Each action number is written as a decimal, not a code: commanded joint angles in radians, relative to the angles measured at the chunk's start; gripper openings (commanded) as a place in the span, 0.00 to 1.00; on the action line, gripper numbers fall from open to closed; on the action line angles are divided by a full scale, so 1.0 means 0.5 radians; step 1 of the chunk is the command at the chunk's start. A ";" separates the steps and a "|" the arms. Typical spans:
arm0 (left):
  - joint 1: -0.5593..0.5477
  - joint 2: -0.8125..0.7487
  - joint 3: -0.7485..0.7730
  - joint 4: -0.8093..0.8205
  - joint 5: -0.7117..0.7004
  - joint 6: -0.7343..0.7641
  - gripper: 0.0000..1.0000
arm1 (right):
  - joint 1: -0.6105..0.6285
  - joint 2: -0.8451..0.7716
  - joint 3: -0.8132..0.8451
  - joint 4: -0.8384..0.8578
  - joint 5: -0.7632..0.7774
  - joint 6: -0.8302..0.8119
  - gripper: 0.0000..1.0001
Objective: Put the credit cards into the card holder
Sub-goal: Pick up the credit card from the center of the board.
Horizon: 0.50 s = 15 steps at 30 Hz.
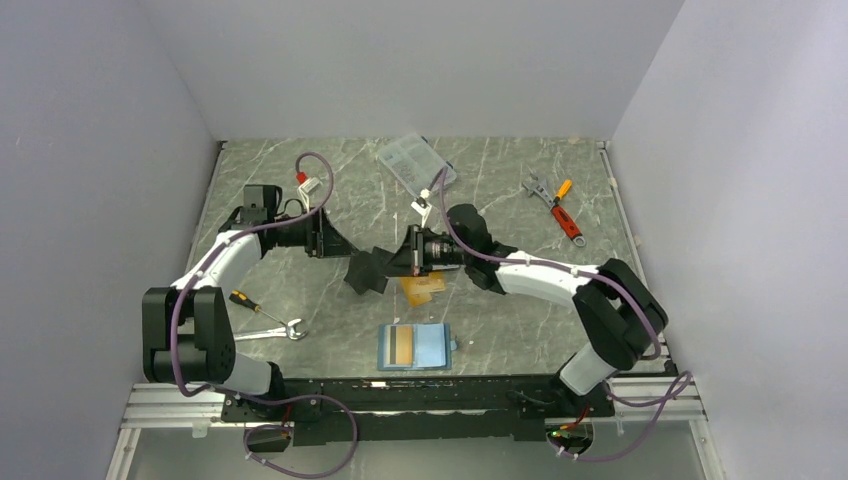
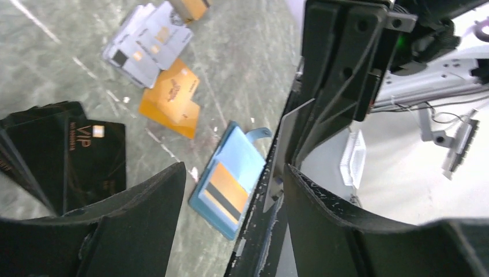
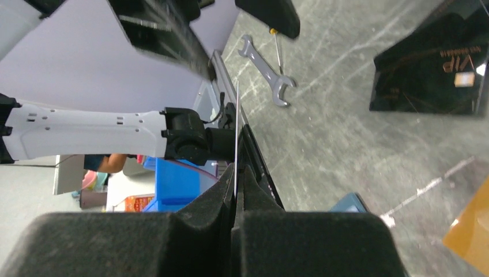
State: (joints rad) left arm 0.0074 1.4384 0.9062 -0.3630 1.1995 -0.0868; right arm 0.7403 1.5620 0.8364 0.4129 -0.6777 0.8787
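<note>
The teal-blue card holder [image 1: 415, 346] lies open near the front edge, with an orange card with a dark stripe in its left pocket. It also shows in the left wrist view [image 2: 230, 184]. My right gripper [image 3: 236, 179] is shut on a thin silver-grey card [image 3: 236, 127], held edge-on above the table. My left gripper [image 2: 233, 173] is open, and that card's [image 2: 282, 153] free end is close to its right finger. More orange cards [image 2: 172, 99] and silver cards [image 2: 147, 43] lie loose on the table. In the top view both grippers, left [image 1: 343, 245] and right [image 1: 392, 263], meet at mid-table.
Black VIP cards [image 2: 75, 153] lie fanned beside the grippers. A clear plastic box [image 1: 412, 160] sits at the back. A wrench [image 1: 272, 331] and a screwdriver [image 1: 245, 301] lie front left. Another wrench and an orange-handled tool [image 1: 556, 203] lie back right.
</note>
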 commanded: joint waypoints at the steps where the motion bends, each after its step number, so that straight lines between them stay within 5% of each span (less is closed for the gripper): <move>1: -0.002 -0.052 -0.027 0.057 0.390 0.032 0.68 | 0.025 0.092 0.205 0.194 -0.074 -0.014 0.00; 15: -0.071 -0.043 0.038 -0.101 0.690 0.187 0.61 | 0.037 0.388 0.460 0.159 -0.053 -0.041 0.00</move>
State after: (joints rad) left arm -0.0277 1.4368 0.8963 -0.3855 1.4693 -0.0566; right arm 0.7563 1.7367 1.0260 0.4568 -0.7082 0.8806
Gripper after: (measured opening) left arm 0.628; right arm 0.009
